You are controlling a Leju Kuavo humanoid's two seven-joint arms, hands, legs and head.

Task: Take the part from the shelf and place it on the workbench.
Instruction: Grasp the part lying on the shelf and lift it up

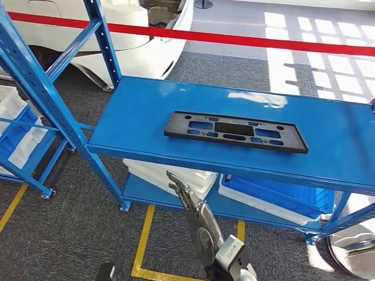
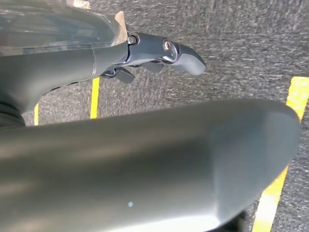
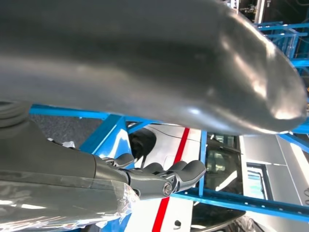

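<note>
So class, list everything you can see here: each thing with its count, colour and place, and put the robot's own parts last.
Part: one, black, flat with cut-outs, lying on the top shelf board.
Shelf: one, blue metal, in front of the robot.
Second rack: one, blue, to the left, holding white trays.
Bins: one white and one blue, on the lower shelf board.
Barrier tape: one, red, stretched behind the shelf.
Car: one, white, behind the tape.
Floor lines: yellow, on grey carpet.
Right hand: grey, empty, fingers apart, raised below the shelf edge.
Left hand: grey, empty, above the floor.
</note>
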